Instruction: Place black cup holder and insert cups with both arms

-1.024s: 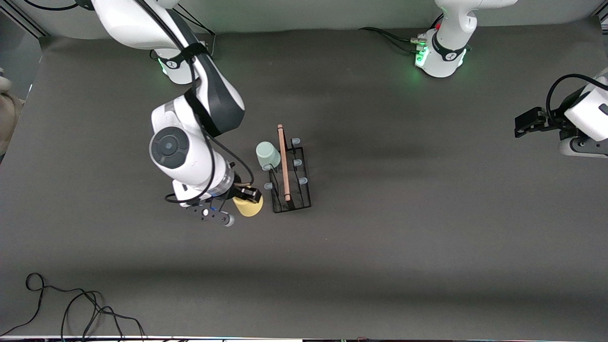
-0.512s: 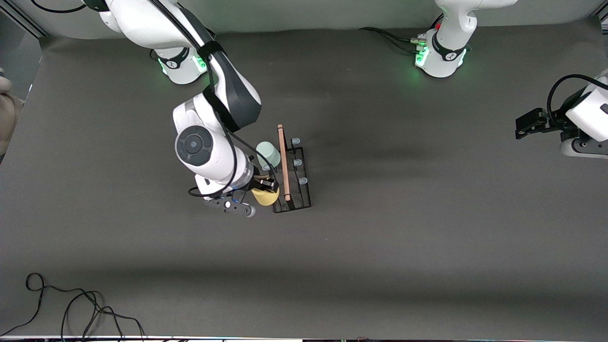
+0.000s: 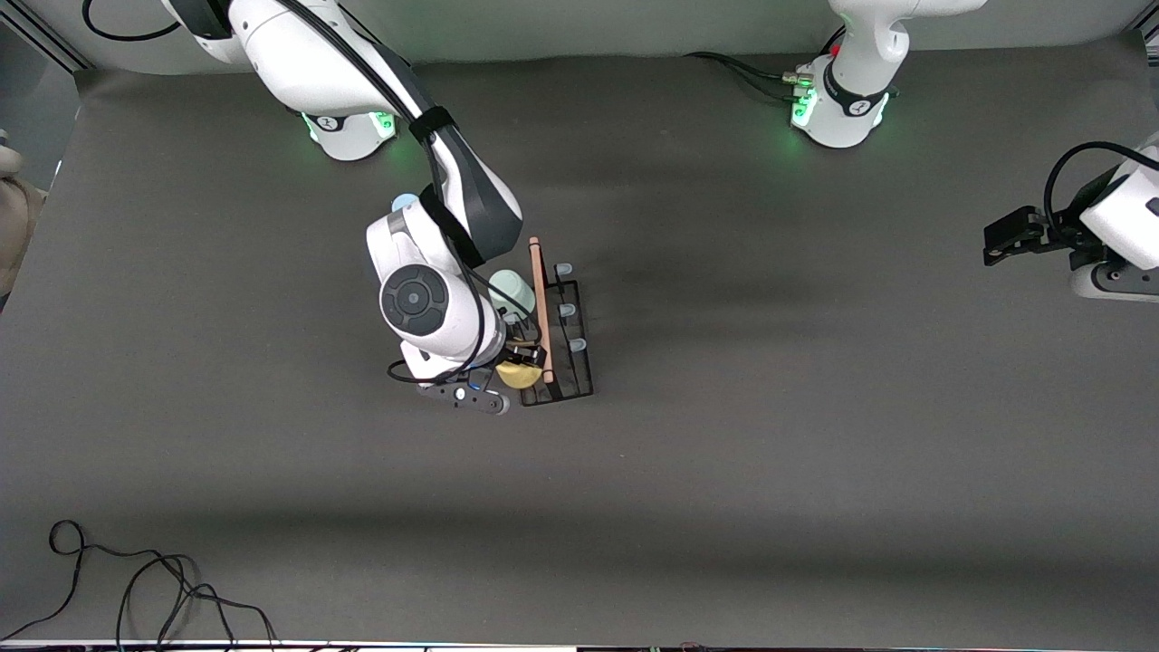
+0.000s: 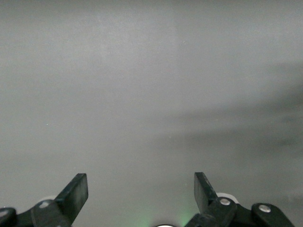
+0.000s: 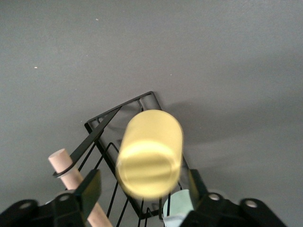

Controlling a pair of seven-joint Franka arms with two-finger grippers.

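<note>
**Mia:** Right arm has swung in since a moment ago. It came from beside the black cup holder and brought the yellow cup over it.

**Sam:** Where is the yellow cup now?

**Mia:** It is over the holder's corner closest to the front camera, on the side toward the right arm's end of the worktop. The pale green cup is on that same side of the holder, farther from the camera, next to the wooden handle.

**Sam:** Is the right claw squeezing the cup?

**Mia:** No. Its fingers were shut on the cup a moment ago. Now they stand wider than the cup, with a gap on each side, so it has let go. The cup looks smeared, so I think it is dropping.

**Sam:** Did it land on a peg?

**Mia:** I cannot tell. The cup hides the peg.

**Sam:** How should the arm do this bit well?

**Mia:** I would keep the claw wide and lift it straight up. Then it should not bump the cup, the handle or the green cup. If the cup sits crooked, a soft push down would help.

**Sam:** And the left claw?

**Mia:** It waits far from the holder, at the left arm's end of the worktop. It is wide open and holds nothing.
</note>
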